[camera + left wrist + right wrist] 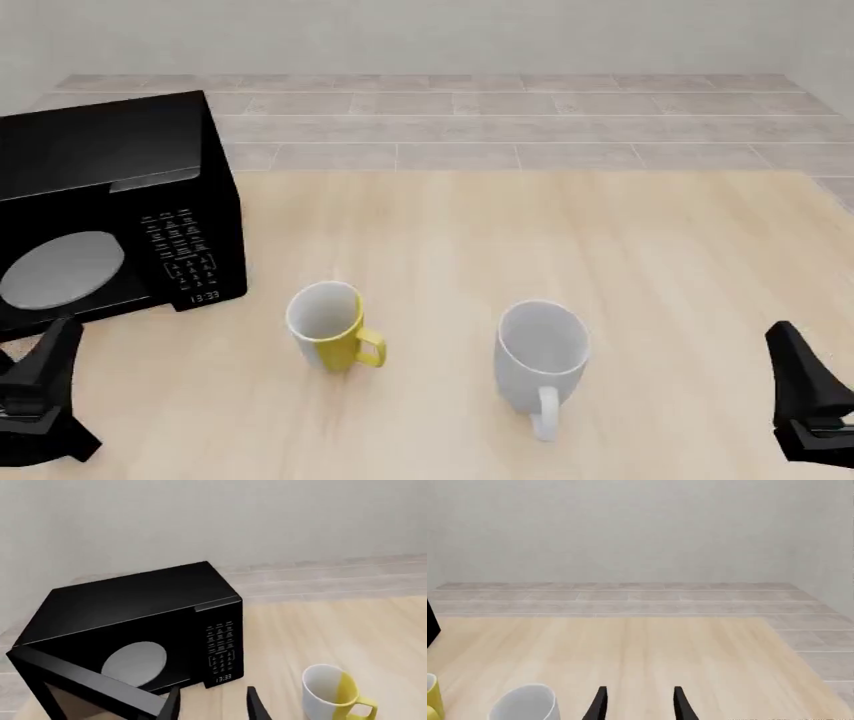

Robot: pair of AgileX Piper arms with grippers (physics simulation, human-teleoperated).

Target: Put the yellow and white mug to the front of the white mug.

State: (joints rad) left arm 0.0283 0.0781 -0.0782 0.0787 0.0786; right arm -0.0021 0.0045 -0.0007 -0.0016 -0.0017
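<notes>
The table [641,250] of light wood carries 3 things. The largest is a black microwave [114,200] at the left edge, with its door open and a clock that reads 13:33. The white mug [541,355] stands upright near the middle of the front edge, its mouth up and its handle turned toward the front edge. The yellow and white mug [327,322] stands upright just to the left of it, apart from it; its handle points to the right and a little to the front. The left claw [212,705] and the right claw [638,702] are low at the front corners, both with fingers spread and holding nothing.
</notes>
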